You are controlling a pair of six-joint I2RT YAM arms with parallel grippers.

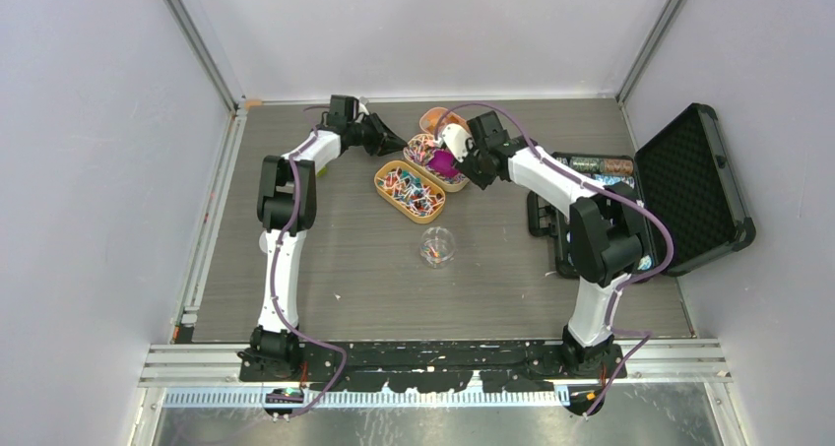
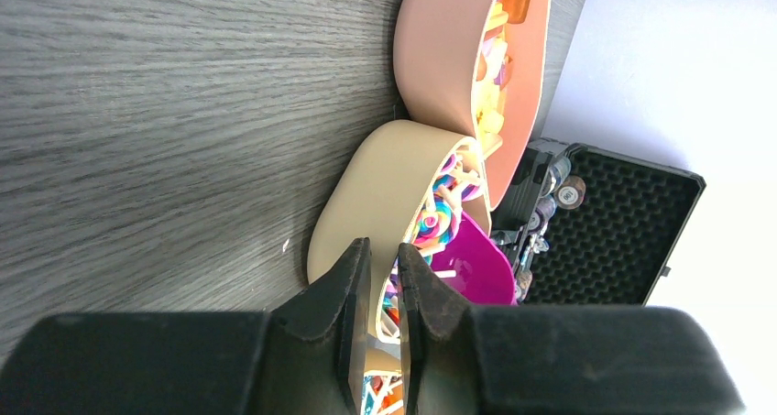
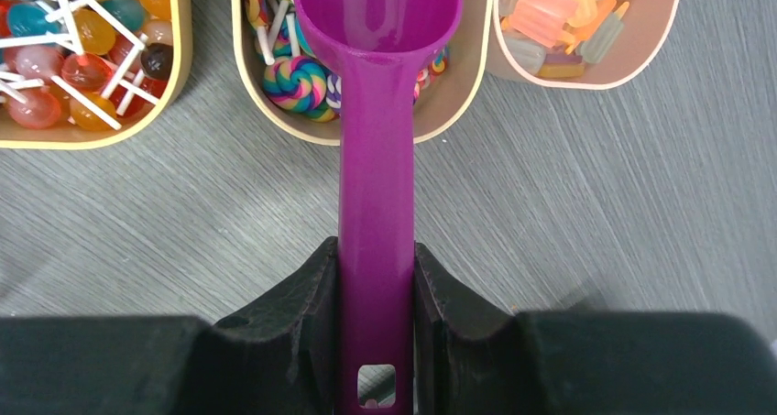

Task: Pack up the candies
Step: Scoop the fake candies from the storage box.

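Note:
The candies fill three oval trays: round lollipops [image 3: 82,58] in the left tan tray [image 3: 92,142], swirl lollipops [image 3: 295,81] in the middle tan tray [image 3: 449,126], and pastel ice-pop shapes [image 3: 559,12] in the pink tray [image 3: 586,83]. My right gripper [image 3: 376,278] is shut on the handle of the magenta scoop [image 3: 376,158]. The scoop's bowl is over the middle tray. My left gripper [image 2: 383,273] is shut on the wall of that middle tray [image 2: 385,186] at its end. From above, the left gripper [image 1: 399,143] and right gripper [image 1: 463,156] flank this tray.
A small clear cup [image 1: 437,245] with a few candies stands in front of the trays, mid-table. An open black case [image 1: 689,185] with foam lining lies at the right, behind my right arm. White walls close the table's back and sides.

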